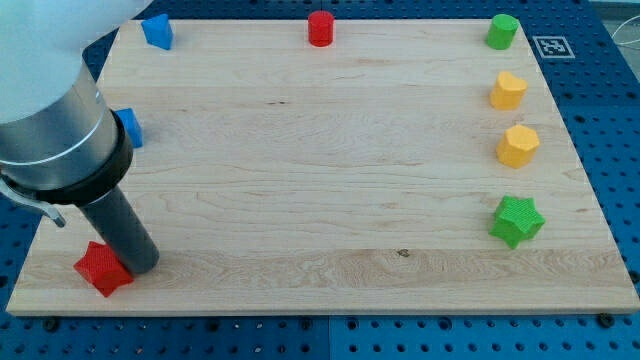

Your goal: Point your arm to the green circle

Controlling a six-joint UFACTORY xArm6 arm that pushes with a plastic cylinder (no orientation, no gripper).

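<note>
The green circle, a short green cylinder, stands at the board's top right corner. My tip rests on the board near the bottom left corner, just right of and touching or almost touching the red star. The tip is far from the green circle, across the whole board. The arm's grey and black body covers the left edge of the view.
A green star sits low right. A yellow heart and a yellow hexagon sit on the right side. A red cylinder is top centre. A blue block is top left; another blue block is partly hidden by the arm.
</note>
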